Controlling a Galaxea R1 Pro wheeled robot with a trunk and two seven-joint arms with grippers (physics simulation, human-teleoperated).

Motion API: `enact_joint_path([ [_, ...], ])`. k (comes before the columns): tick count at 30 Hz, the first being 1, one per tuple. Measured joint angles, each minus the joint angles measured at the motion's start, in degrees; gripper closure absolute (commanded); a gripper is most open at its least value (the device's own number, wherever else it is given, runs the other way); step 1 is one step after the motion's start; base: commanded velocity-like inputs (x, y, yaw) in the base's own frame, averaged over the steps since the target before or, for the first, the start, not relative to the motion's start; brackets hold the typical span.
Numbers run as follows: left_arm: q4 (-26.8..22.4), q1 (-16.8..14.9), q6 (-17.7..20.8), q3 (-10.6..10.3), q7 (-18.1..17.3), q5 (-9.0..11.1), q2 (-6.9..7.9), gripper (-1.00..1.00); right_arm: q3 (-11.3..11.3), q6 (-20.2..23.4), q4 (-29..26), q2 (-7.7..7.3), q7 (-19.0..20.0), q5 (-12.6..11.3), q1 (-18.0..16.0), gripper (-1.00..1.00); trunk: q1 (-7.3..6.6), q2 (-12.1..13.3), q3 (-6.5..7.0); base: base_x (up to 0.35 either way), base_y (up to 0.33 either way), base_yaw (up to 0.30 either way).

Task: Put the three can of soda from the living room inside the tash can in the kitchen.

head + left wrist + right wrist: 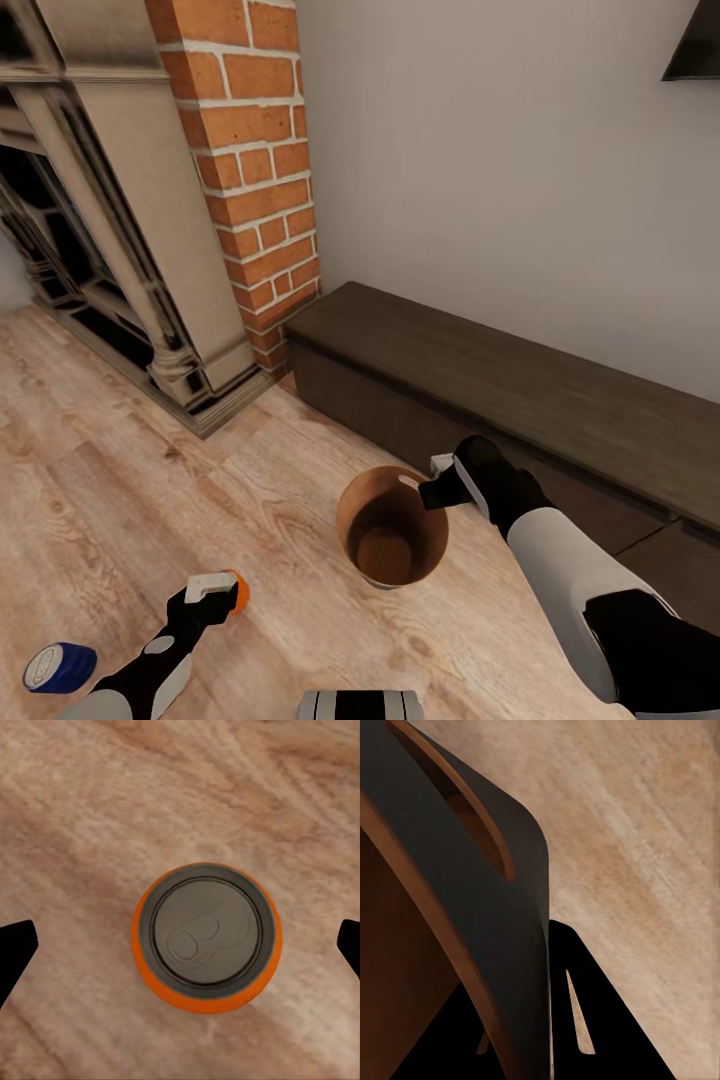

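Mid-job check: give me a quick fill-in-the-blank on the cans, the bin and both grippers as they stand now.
1. The left gripper hangs open above the ____ can.
2. The right gripper is shut on the rim of the ____.
3. The blue can stands on its ____ on the wood floor.

Missing words: orange; trash can; base

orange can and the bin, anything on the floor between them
Nothing: the head view shows bare wood floor between the orange can and the bin.

no readable text, labels or numbers, orange can (pixel 206 937) top unmarked
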Motion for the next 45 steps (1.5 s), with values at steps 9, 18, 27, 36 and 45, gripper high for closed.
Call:
enact_joint_path([
  [9, 0.0, 0.0, 0.27, 0.0, -0.06, -0.05, 0.02, -1.0, 0.18, 0.01, 0.01, 0.18, -0.01, 0.01, 0.0, 1.0, 0.0, 0.0, 0.0, 0.025, 0.0, 0.0],
  [18, 0.0, 0.0, 0.09, 0.0, -0.01, 0.0, 0.0, -1.0, 0.2, 0.01, 0.01, 0.18, 0.0, -0.03, 0.02, 1.0, 0.0, 0.0, 0.0, 0.051, 0.0, 0.0],
  [27, 0.0, 0.0, 0.23, 0.0, -0.06, -0.04, -0.01, -1.0, 0.33, 0.01, 0.02, 0.18, 0.02, -0.01, 0.09, 1.0, 0.11, -0.05, -0.88, 0.001, 0.0, 0.0],
  [36, 0.0, 0.0, 0.27, 0.0, -0.99, -0.07, -0.01, -1.0, 0.37, 0.01, 0.01, 0.18, 0.02, -0.01, 0.1, 1.0, 0.34, -0.17, -2.87, 0.0, 0.0, 0.0],
  [45, 0.0, 0.0, 0.24, 0.0, -1.26, 0.0, 0.04, -1.0, 0.35, 0.02, -0.02, 0.13, 0.01, -0.13, 0.08, 1.0, 0.39, -0.2, -3.32, 0.057, 0.0, 0.0],
])
